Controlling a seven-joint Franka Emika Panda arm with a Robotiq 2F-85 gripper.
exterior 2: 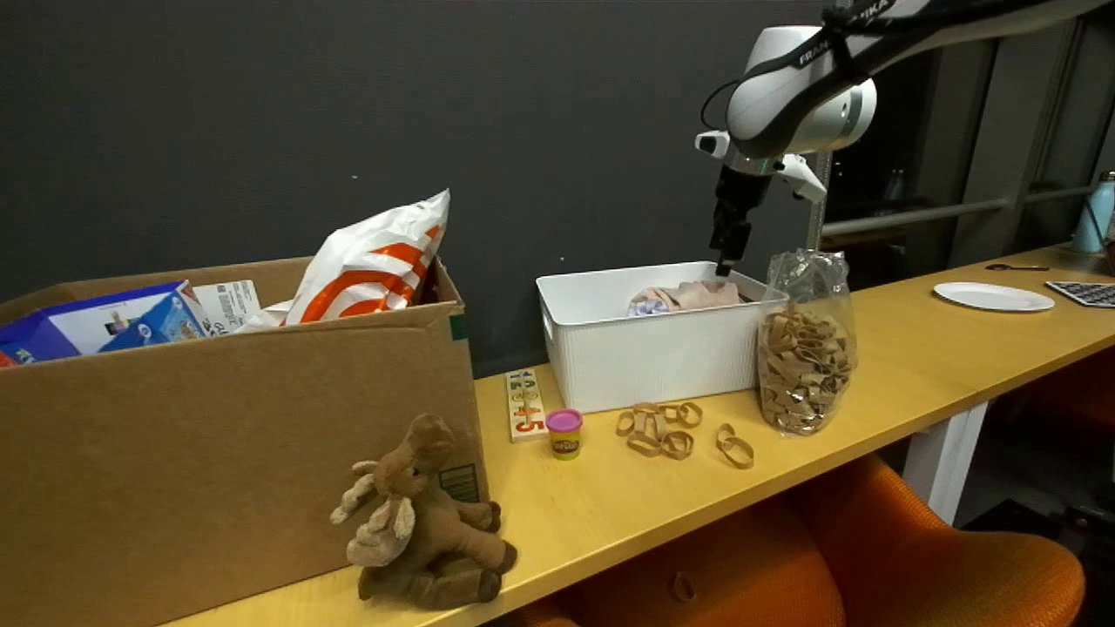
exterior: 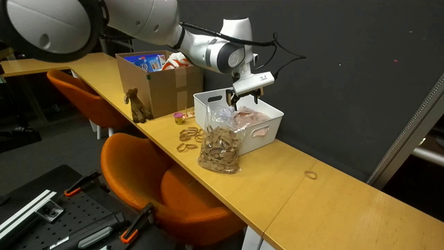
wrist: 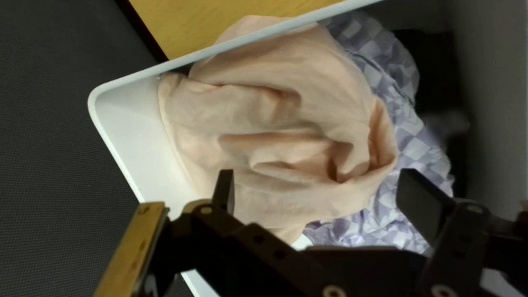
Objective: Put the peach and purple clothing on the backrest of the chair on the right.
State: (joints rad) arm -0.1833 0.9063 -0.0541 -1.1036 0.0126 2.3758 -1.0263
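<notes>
Peach clothing [wrist: 272,119] and purple checked clothing [wrist: 408,136] lie crumpled together inside a white bin [exterior 2: 653,366] on a wooden table [exterior: 288,170]. The peach piece covers part of the purple one, so the full shape of either cannot be made out. In the wrist view, a dark, blurred area beside the purple fabric is unreadable, and the body of the gripper [wrist: 317,181] blocks the lower part of the bin. In an exterior view, a clear bag of tan bands [exterior: 218,151] stands in front of the bin, and the purple shows only hazily through the plastic; some peach shows at the bin's handle slot. The nearer orange chair [exterior: 126,170] is partly under the table, which hides some of its seat; a farther orange chair [exterior: 83,99] is also partly hidden by the table.

The robot arm [exterior: 149,21], cut off by the frame edge in both exterior views, reaches across above the table and bends down at the wrist. The gripper points downward over the bin, its jaws spread wide, one finger to either side above the peach fabric. Whether the fingertips touch the cloth is hard to tell.
</notes>
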